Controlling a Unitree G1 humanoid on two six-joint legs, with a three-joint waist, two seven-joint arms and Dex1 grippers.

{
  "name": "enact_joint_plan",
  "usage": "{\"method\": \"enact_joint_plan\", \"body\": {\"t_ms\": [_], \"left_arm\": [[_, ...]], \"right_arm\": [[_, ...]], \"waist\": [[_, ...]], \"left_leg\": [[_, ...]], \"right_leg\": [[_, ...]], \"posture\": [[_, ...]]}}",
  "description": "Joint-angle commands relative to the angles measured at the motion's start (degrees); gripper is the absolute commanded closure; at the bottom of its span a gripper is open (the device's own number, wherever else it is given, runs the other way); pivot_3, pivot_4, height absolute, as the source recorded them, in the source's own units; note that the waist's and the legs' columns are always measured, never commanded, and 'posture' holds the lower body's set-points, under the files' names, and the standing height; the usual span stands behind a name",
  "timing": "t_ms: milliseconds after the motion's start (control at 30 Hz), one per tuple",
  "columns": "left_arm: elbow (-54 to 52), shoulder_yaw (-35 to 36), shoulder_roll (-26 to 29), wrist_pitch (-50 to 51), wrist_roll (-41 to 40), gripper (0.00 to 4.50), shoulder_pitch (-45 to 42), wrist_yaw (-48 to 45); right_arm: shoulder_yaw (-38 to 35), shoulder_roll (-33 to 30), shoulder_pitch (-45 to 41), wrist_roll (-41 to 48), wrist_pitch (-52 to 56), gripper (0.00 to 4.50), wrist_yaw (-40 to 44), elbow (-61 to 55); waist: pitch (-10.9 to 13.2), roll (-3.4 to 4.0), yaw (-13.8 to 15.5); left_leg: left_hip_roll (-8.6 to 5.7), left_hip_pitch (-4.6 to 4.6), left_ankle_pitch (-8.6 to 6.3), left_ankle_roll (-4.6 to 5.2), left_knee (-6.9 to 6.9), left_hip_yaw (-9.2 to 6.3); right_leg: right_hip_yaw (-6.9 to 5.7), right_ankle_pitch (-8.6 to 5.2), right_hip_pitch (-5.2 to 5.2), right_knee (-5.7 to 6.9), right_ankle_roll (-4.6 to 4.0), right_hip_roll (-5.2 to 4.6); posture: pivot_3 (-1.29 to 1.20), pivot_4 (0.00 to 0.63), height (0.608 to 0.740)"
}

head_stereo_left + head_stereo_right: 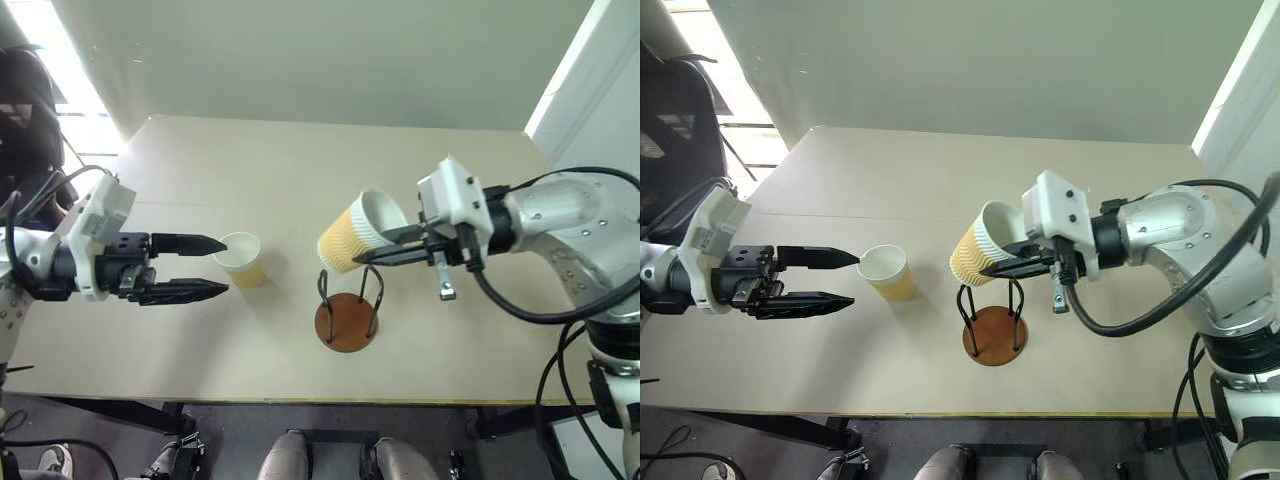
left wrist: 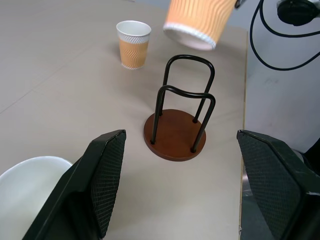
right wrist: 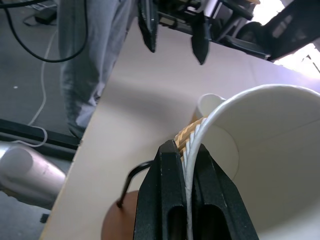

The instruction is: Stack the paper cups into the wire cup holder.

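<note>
- Table, beige and wide, carries everything; clock directions below are read in the head views, twelve o'clock being the far edge
- Right gripper reaches in from three o'clock with its black fingers pressed together on the wall and rim of a held paper cup; the right wrist view shows one finger outside the ribbed wall and the other inside the white lining
- That held paper cup is off the table, tipped on its side with its open mouth toward the gripper and its bottom pointing toward nine o'clock
- It hangs just above the wire cup holder, at about twelve o'clock from the holder's base, and I cannot tell whether it touches the wire tops
- Wire cup holder stands upright near the table's front edge, its two dark wire loops rising from the round reddish-brown base
- Left gripper comes in from nine o'clock with its two fingers spread wide apart, nothing between them
- Second paper cup stands upright on the table just past the left fingertips, at three o'clock from them and at ten o'clock from the holder, apart from it
- Third paper cup, the smallest in view, stands upright on the table beyond the holder in the left wrist view
</note>
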Motion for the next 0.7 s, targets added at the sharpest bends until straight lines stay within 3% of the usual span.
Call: {"method": "enact_joint_plan", "body": {"t_ms": [33,700], "left_arm": [[-1.83,2.67,0.47,-0.15,-0.74,0.68,0.39,0.44],[-1.15,2.61,0.91,-0.36,-0.61,0.68,0.2,0.18]], "right_arm": [[1.92,0.51,-0.32,-2.2,-1.48,4.48,0.0,0.18],[6.99,-1.25,2.45,-9.46,-4.2,4.48,2.27,-1.5]], "waist": [[0.0,0.0,-0.03],[0.0,-0.01,-0.08]], "left_leg": [[0.0,0.0,0.0,0.0,0.0,0.0],[0.01,0.05,-0.06,-0.29,0.01,0.01]], "right_leg": [[0.0,0.0,-0.02,0.03,-0.03,0.0],[-0.01,0.08,-0.12,0.25,-0.32,-0.02]], "posture": [[0.0,0.15,0.74],[0.0,0.15,0.74]]}}
